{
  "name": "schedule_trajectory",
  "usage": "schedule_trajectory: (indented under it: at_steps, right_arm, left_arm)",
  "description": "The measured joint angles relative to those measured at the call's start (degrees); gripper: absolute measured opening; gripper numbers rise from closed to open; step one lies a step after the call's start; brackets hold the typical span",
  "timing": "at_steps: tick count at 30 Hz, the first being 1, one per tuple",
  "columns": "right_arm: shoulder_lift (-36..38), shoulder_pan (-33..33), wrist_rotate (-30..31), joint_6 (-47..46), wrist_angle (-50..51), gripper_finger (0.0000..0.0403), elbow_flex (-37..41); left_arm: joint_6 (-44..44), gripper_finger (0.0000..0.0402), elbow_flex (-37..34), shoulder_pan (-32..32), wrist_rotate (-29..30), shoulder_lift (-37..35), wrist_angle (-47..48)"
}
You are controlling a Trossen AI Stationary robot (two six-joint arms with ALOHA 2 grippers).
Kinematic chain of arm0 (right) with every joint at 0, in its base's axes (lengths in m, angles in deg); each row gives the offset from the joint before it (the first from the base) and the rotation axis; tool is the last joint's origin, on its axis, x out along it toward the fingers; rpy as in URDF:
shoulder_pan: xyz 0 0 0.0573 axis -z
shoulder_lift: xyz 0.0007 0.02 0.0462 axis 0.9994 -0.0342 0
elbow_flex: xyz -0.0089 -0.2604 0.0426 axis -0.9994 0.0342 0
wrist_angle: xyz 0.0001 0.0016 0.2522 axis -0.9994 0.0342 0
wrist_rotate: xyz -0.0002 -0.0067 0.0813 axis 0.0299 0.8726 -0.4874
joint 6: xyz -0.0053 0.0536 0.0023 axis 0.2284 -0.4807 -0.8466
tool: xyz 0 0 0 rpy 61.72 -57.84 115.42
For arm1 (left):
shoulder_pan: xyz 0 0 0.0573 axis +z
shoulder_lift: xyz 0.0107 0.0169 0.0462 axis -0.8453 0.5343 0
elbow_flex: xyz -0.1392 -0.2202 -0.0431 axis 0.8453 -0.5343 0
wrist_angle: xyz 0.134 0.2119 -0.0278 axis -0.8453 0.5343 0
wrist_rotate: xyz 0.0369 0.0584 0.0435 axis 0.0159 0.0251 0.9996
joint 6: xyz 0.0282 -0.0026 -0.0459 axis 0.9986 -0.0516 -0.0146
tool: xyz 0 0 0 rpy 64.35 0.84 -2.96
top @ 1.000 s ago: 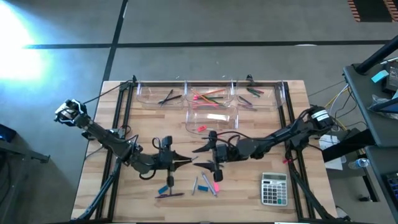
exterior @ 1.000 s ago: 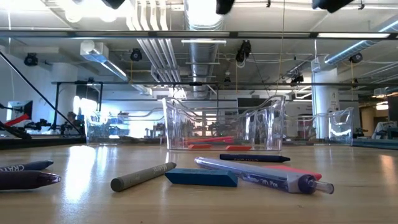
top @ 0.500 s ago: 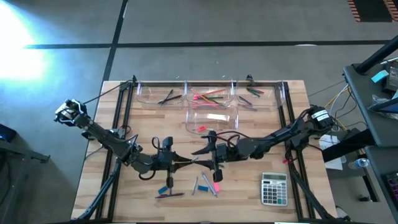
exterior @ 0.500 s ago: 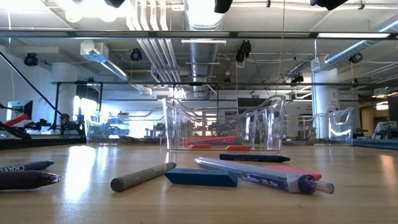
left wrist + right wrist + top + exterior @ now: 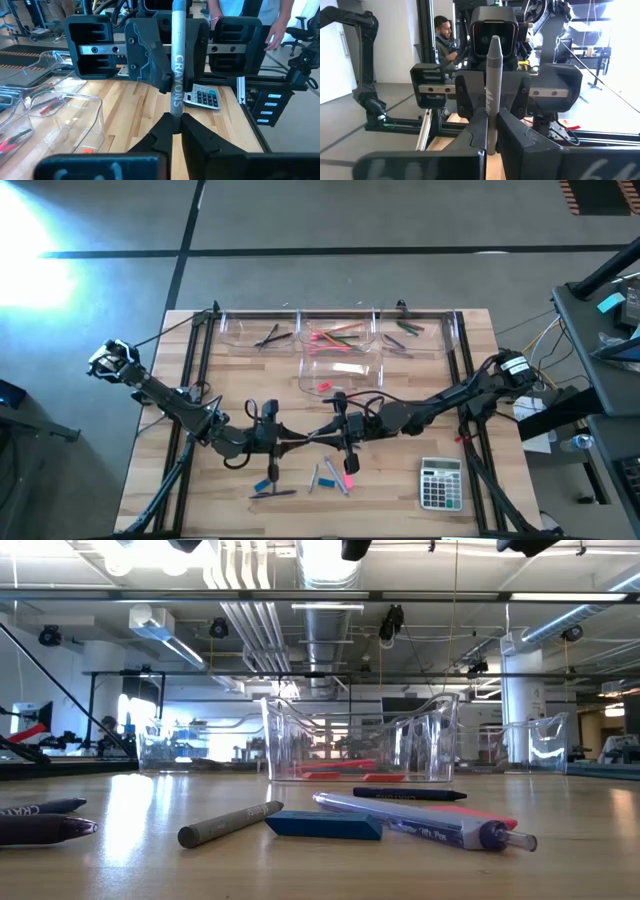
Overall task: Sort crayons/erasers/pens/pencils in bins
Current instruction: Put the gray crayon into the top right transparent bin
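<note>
Grey crayon (image 5: 177,65) is mid-handover above the counter (image 5: 400,480): left claw (image 5: 176,131) and right claw (image 5: 491,131) both clamp it. Next, presumably, one releases.

The wooden desk (image 5: 431,372) stands on a grey concrete floor (image 5: 330,215) crossed by dark lines, with bright glare at one corner. Beyond it, pipes and ducts (image 5: 330,580) run under the ceiling, and a person (image 5: 442,35) sits in the room.
</note>
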Motion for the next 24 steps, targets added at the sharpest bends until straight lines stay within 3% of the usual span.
schedule_trajectory:
  at_steps: [12, 24]
  right_arm:
    - [0.1, 0.2, 0.0, -0.1, 0.5, 0.0014, 0.0]
    - [0.8, 0.4, 0.3, -0.6, 4.1, 0.0013, -0.1]
  left_arm:
    - [-4.3, 0.0115, -0.1, 0.0, -0.1, 0.0, 6.6]
    - [-4.4, 0.013, -0.2, 0.0, -0.5, -0.3, 6.7]
